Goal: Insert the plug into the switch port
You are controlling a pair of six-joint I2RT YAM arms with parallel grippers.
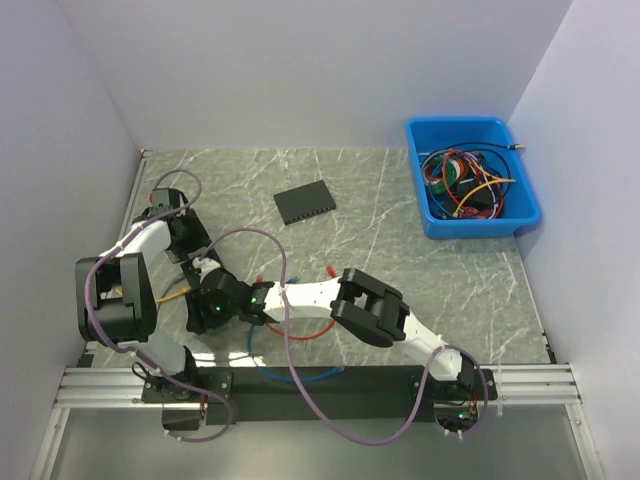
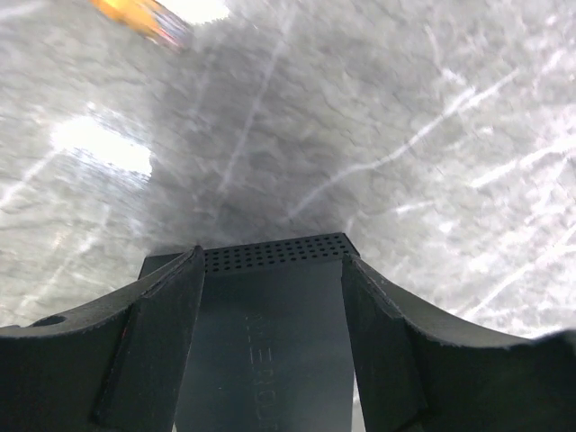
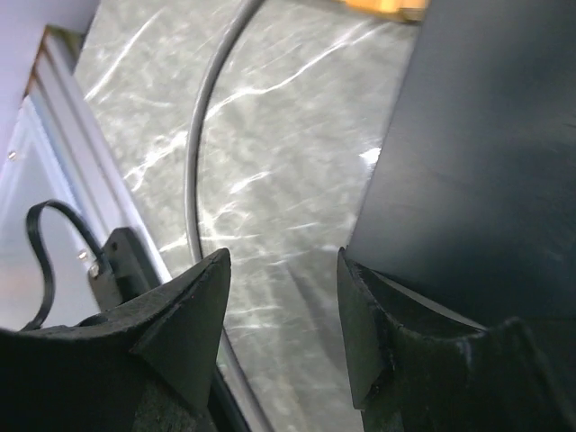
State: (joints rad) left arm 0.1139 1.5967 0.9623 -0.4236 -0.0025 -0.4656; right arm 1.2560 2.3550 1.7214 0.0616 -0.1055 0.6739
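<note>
The switch (image 2: 270,333) is a flat black box with a perforated end, just above the marble table. My left gripper (image 2: 270,256) is part open around it, one finger at each side. In the top view the left gripper (image 1: 222,305) sits at the front left of the table, nose to nose with my right gripper (image 1: 256,300). The right gripper (image 3: 283,270) is open with only table showing between its fingers. The switch's dark side (image 3: 486,153) stands just beside the right finger. An orange cable end (image 2: 142,16) lies blurred on the table beyond the switch; whether it is the plug I cannot tell.
A blue bin (image 1: 470,228) of tangled cables stands at the back right. A flat black ridged piece (image 1: 305,202) lies mid-table. Orange (image 1: 170,295), red (image 1: 305,335) and blue (image 1: 300,375) cables trail near the grippers. A grey cable (image 3: 193,162) curves past the right gripper.
</note>
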